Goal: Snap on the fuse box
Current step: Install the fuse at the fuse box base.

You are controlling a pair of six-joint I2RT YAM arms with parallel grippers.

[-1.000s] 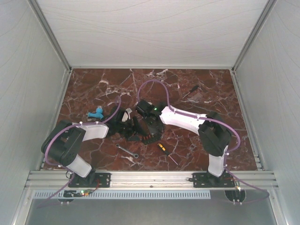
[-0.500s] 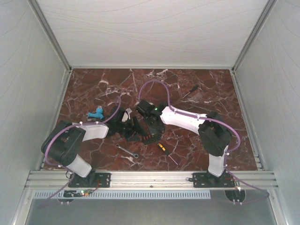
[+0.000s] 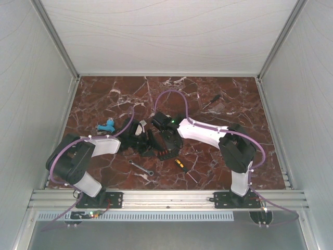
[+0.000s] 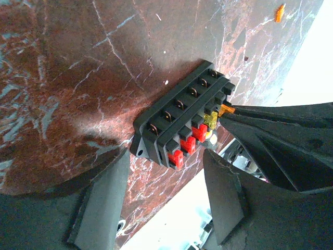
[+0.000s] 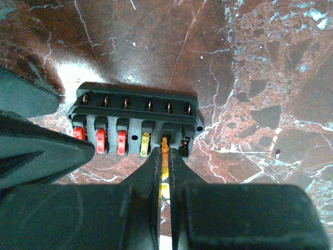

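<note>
The fuse box point(image 5: 135, 117) is a black block lying on the marble, with three red fuses and a yellow one in its row; it also shows in the top view point(image 3: 165, 152) and the left wrist view point(image 4: 182, 122). My right gripper point(image 5: 165, 156) is shut on an orange fuse point(image 5: 165, 148), whose tip is at the fifth slot. My left gripper point(image 4: 165, 154) is open, its fingers point(image 4: 99, 208) on either side of the box's near end and not touching it. In the top view both grippers, left point(image 3: 147, 141) and right point(image 3: 167, 140), meet over the box. I cannot make out the cover.
A yellow-and-black screwdriver point(image 3: 180, 164) and a silver wrench point(image 3: 140, 167) lie near the front. A blue object point(image 3: 106, 125) lies at the left, a dark tool point(image 3: 210, 101) at the back right. A loose orange fuse point(image 4: 280, 13) lies on the marble.
My right gripper has edged slightly right and lower with the orange fuse, closer onto the fuse box. The left arm has barely moved.
</note>
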